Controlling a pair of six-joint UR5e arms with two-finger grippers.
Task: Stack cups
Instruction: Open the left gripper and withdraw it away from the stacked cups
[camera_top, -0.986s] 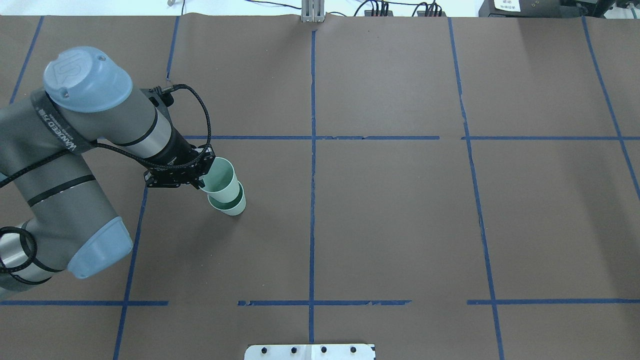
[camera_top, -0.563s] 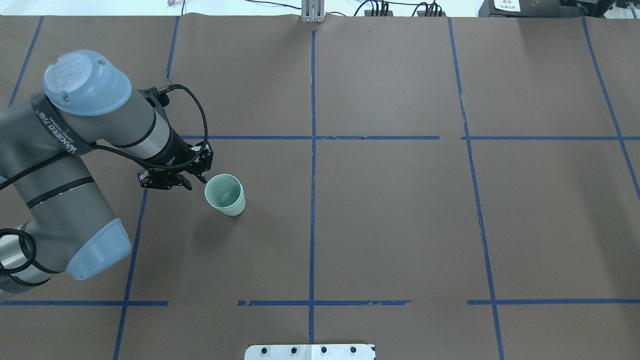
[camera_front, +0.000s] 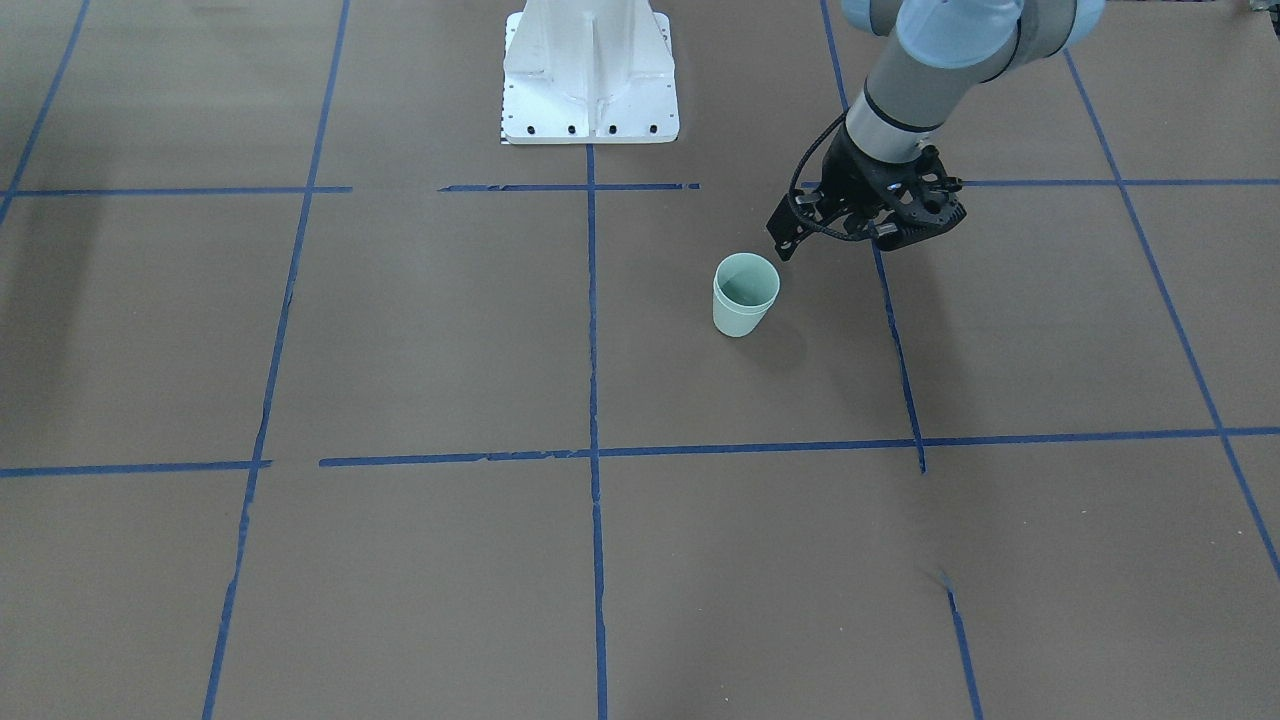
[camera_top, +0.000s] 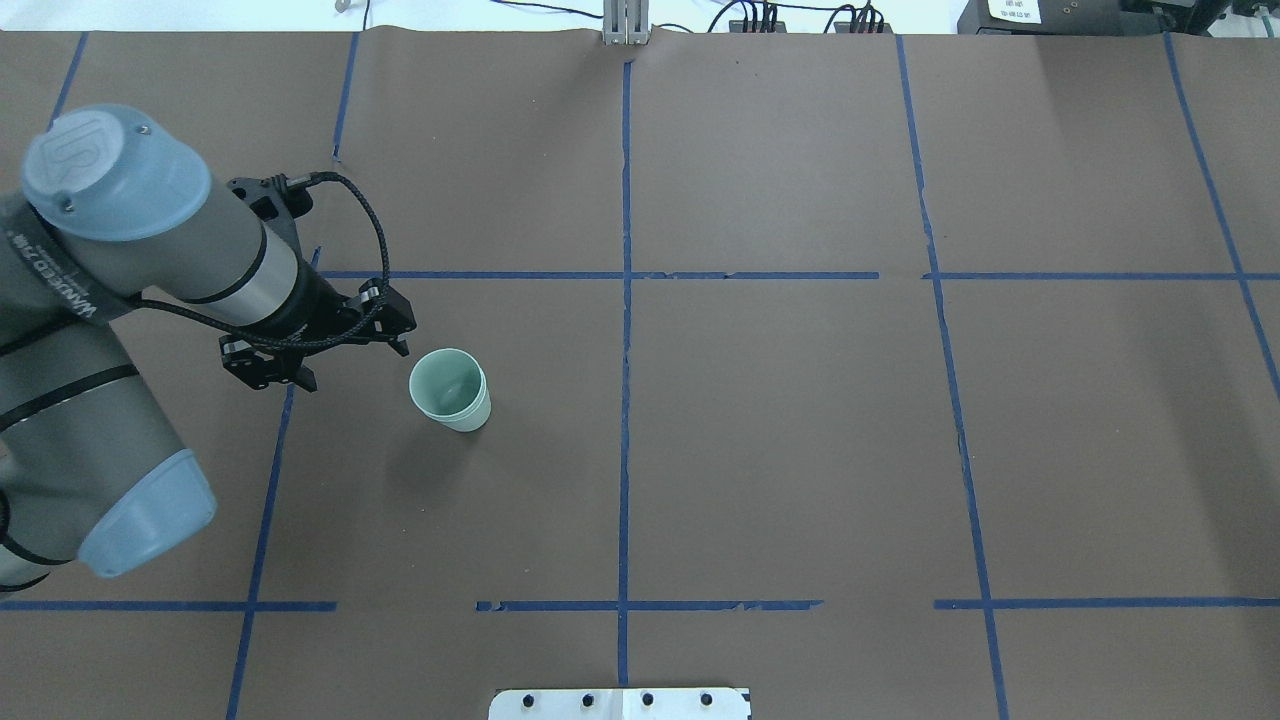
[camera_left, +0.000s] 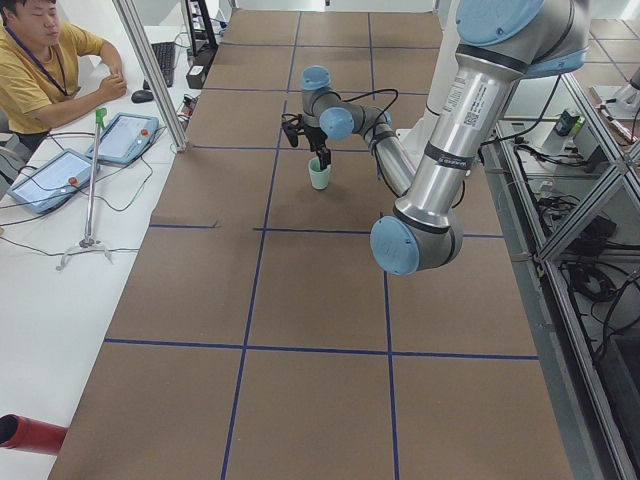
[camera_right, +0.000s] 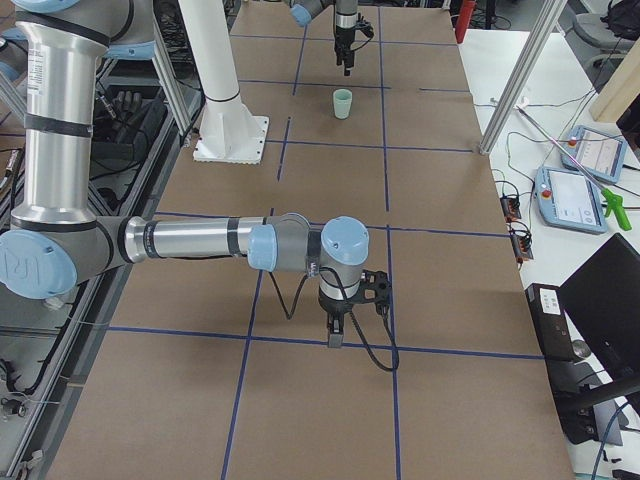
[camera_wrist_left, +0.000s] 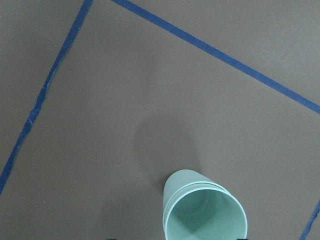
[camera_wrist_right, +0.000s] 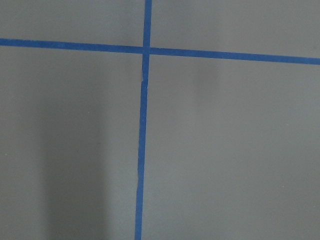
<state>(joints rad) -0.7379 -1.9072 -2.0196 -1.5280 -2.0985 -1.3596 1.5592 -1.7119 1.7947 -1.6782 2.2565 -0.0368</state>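
Two pale mint-green cups stand nested one inside the other, upright, on a bench covered in brown paper. Blue tape marks the paper into large squares. The stack sits in the half of the bench toward the robot's left end, roughly midway between the robot's edge and the operators' edge, inside one taped square. From the left wrist camera the two rims show as close rings, the inner cup's rim slightly above the outer one's.

The left gripper hangs just beside the stack, on the side toward the bench's left end. Its fingers are spread wide, with nothing between them. It does not touch the cups, and its fingertips point down at the paper.

The right gripper is far away, near the right end of the bench, pointing down close to a tape line. It shows only in the side view from that end, so I cannot tell whether its fingers are spread or closed. Its wrist camera sees only paper and a tape crossing.

A white mounting plate sits at the middle of the robot's edge. An operator in a yellow shirt sits at a white table beyond the operators' edge.
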